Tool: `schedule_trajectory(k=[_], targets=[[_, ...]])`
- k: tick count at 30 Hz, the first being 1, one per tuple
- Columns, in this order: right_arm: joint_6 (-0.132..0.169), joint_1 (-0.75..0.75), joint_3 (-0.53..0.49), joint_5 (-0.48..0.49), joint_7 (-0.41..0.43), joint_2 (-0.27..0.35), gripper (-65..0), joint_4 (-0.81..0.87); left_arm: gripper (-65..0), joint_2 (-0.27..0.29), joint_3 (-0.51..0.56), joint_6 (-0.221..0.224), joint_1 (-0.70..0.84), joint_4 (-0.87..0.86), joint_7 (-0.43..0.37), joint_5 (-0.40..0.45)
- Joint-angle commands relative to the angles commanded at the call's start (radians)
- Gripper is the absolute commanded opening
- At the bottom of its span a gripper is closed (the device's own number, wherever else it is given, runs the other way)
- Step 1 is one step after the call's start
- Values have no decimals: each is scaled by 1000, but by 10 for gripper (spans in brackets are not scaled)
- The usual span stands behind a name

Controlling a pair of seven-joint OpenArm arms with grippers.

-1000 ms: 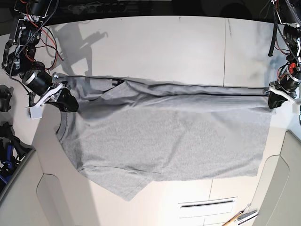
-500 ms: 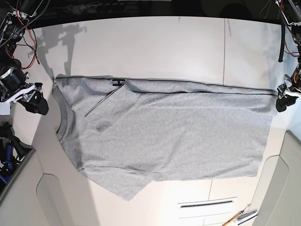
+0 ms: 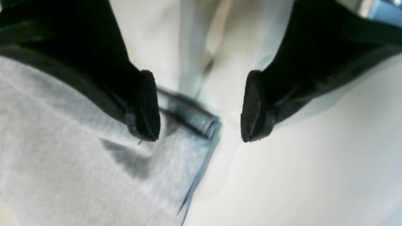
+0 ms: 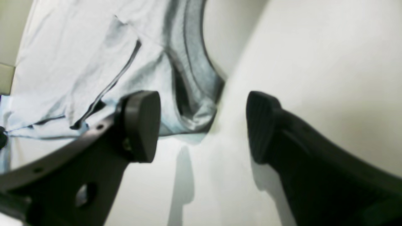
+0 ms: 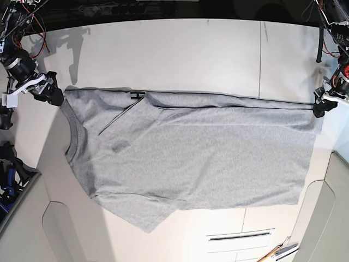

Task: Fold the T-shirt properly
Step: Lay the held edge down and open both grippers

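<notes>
"Moved since the earlier frame?"

"Shifted at the left of the base view, up and in toward the cloth: right gripper [image 4: 202, 127]. Shifted slightly inward at the right edge: left gripper [image 3: 201, 106]."

"Gripping anything?"

"Nothing, on either side. Both claws wide, with fingertips well parted. Visible between the left pair in the wrist view: a folded fabric corner [image 3: 209, 125]. Between the right pair, nearer the left finger: a rolled, puckered corner [image 4: 202, 114]."

"And beyond the fingers?"

"Grey short-sleeved T-shirt [image 5: 191, 158], spread across the middle of the base view, with a long folded edge [image 5: 218, 100] along the top. Underneath, pale tabletop [image 5: 163, 54]."

"Handling, at a guess?"

"Light, soft, limp; not fragile, but quick to sag or bunch in the middle. Best held at the two upper corners, through every layer, then drawn level and taut. Probably next: lower, close, lift together. Beware of pinching only the top layer, especially at upper left, with wrinkles running down from the corner."
</notes>
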Motion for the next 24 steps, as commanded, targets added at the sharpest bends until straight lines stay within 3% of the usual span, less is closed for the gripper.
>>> schedule_trajectory(k=[3,5,13,21,22,24], targets=[[5,9,-24,3,20,-1,-226,-75,-213,21,0,0,-1,-39,-47,22],[5,10,-47,10,55,-2,-226,-93,-213,34,0,0,-2,-42,-48,41],[11,33,-192,36,60,-6,-226,-92,-214,49,43,-23,-5,-41,-54,32],[11,77,-226,32,59,-23,-233,-92,-219,68,99,-23,-5,-41,-60,33],[11,77,-226,30,58,-26,-270,-92,-257,68,99,-26,-5,-41,-60,32],[11,77,-225,12,55,-25,-429,-92,-416,67,99,-79,-5,-41,-60,33]])
